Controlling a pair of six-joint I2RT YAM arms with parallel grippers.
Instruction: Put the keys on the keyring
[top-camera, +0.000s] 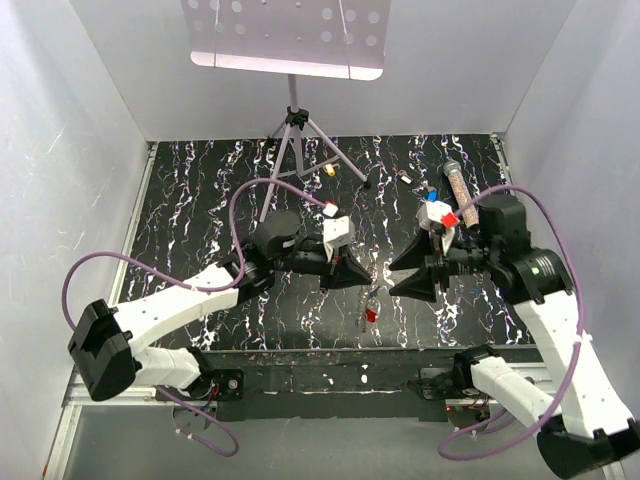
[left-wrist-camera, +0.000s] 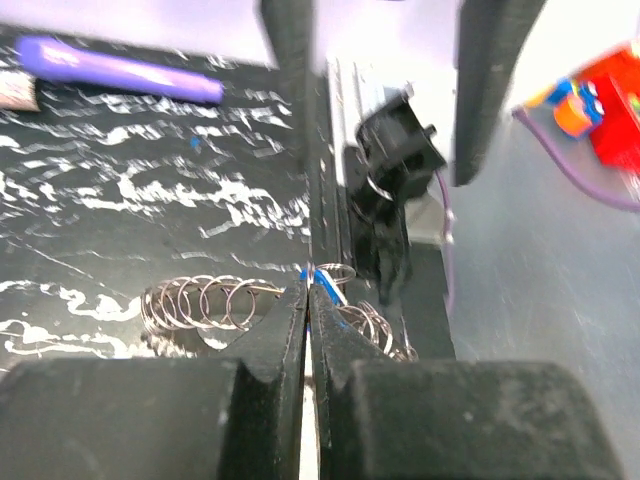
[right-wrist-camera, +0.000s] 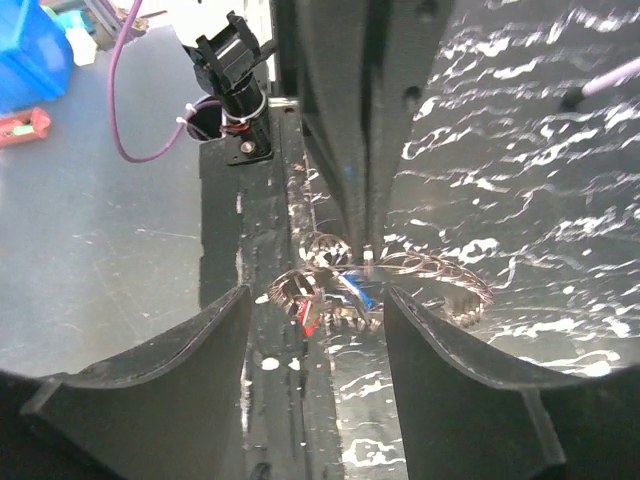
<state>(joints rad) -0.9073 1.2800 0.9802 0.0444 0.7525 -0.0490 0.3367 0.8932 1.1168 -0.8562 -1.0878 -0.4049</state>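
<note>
The keyring (left-wrist-camera: 200, 301) is a grey wire loop of small coils, and my left gripper (left-wrist-camera: 308, 292) is shut on it, pinching the wire beside a blue key (left-wrist-camera: 332, 290). In the top view the left gripper (top-camera: 350, 272) holds the keyring (top-camera: 372, 297) above the table, with a red key (top-camera: 371, 314) hanging below. My right gripper (top-camera: 400, 275) faces it from the right, open and touching nothing. In the right wrist view the keyring (right-wrist-camera: 440, 270), the blue key (right-wrist-camera: 357, 291) and the red key (right-wrist-camera: 308, 318) hang just beyond the open right gripper (right-wrist-camera: 318, 295).
A glittery tube (top-camera: 453, 181) lies at the back right and a yellow key (top-camera: 329, 170) at the back centre. A stand's tripod (top-camera: 296, 128) rises from the back of the table. A purple pen (left-wrist-camera: 120, 71) lies beyond the left gripper. The table's front edge (right-wrist-camera: 262, 250) runs in front of the keyring.
</note>
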